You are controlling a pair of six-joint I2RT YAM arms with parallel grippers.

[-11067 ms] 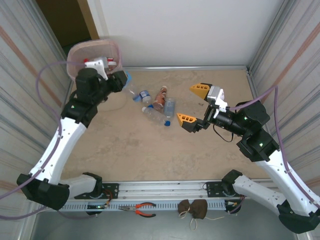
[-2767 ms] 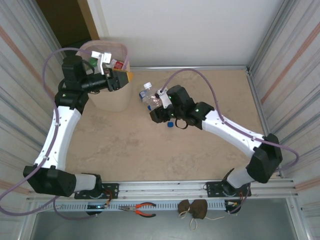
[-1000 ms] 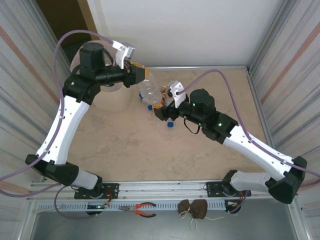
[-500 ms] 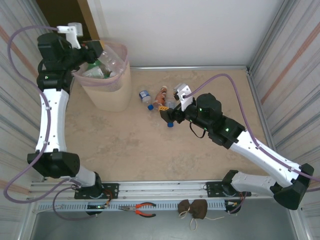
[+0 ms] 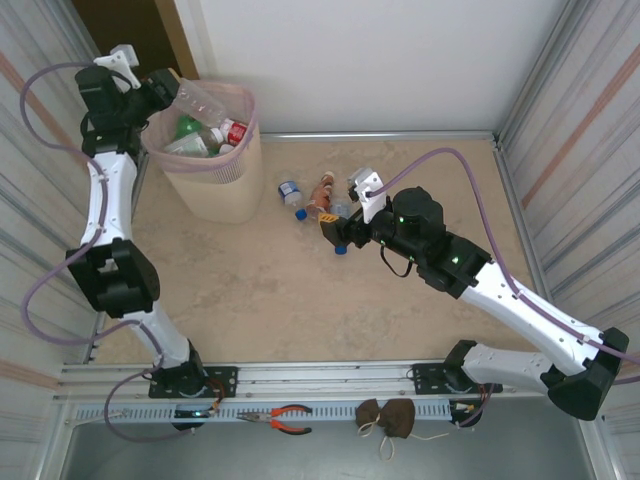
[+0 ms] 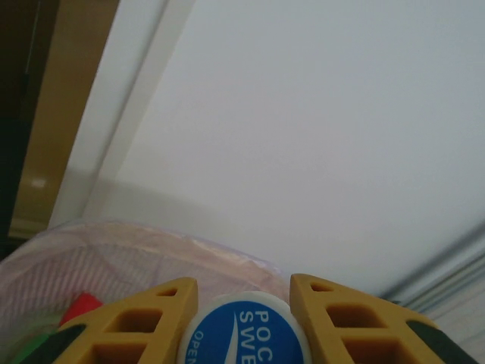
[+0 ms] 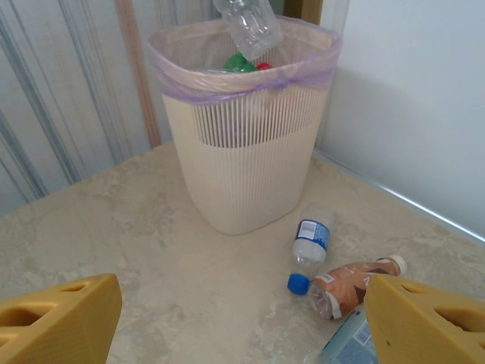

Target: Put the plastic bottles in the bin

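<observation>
- The bin, lined with a pink bag, stands just below the left claw. Inside it lie a green bottle and a red-labelled bottle among other clear ones.
- The left claw is clamped on the blue cap of a clear bottle. The bottle juts out from the claw at a tilt, above the rim and over the bin's open mouth.
- The right claw hangs high over the table, with its yellow fingers spread wide apart and gripping nothing.
- Three bottles lie on their sides ahead of the right claw. A blue-labelled bottle is nearest the bin, a brown bottle is just beside it, and a pale bottle lies close beside one finger.
- Bare table stretches in front of the bin.
- The white wall closes off the table's far edge behind the bottles, and the bin sits in the corner against it.
</observation>
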